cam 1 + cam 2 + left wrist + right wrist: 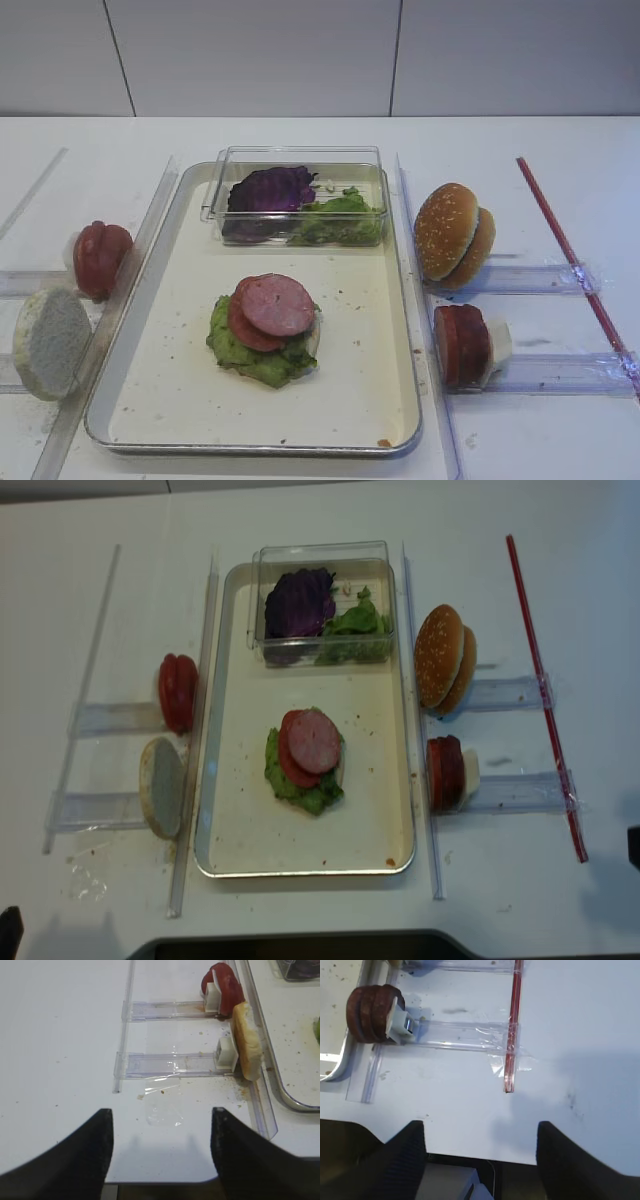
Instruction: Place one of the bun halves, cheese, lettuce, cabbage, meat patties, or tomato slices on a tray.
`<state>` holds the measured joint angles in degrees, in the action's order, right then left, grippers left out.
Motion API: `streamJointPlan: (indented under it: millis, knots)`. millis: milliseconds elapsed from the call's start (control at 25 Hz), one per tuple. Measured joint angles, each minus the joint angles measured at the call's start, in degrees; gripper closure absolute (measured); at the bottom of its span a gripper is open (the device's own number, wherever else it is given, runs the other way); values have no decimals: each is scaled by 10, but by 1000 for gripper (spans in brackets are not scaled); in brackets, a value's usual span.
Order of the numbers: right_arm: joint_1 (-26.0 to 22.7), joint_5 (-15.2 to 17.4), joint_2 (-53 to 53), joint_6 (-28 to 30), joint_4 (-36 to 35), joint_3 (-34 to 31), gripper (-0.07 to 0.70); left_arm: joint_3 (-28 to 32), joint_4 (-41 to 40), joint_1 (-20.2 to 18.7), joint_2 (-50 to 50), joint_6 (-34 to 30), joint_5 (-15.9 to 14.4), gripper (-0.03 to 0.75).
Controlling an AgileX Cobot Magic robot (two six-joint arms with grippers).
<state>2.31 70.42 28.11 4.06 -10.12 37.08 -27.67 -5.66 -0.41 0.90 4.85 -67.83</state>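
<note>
Exterior high view: silver tray centred on white desk, long axis running away from camera. On tray floor, a stack: lettuce on a bun half at bottom, a pale edge showing at its right side, two round slices overlapping on top, upper one a pinkish meat patty, lower one redder. Clear plastic box at far end of tray, holding purple cabbage on left and more green leaves on right.

Left of tray, outside rim: tomato slices standing on edge in a clear rail holder; nearer camera, a bun half on edge, pale cut face visible. Right of tray: sesame-seeded bun halves standing on edge together; nearer camera, dark red-brown meat patties upright against a white stop. Red rod lying diagonally at far right, taped to rail ends.

Right wrist view: right claw apart, holding nothing, poised over bare desk near its front edge; upright patties at upper left, well apart from claw.

Left wrist view: left claw apart, holding nothing, over bare desk; bun half and tomato slices ahead and to right, not touched.
</note>
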Motion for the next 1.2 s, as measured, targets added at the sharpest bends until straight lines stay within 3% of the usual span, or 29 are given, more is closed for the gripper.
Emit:
streamJointPlan:
  millis: [280,680,1200]
  knots:
    - [0,0,-60,-1,2,-41,144,0,0,0,0,0,0,304]
    - [0,-30,-127,-1,3,-86,144,0,0,0,0,0,0,304]
    - [0,-65,-195,0,4,-93,145,0,0,0,0,0,0,304]
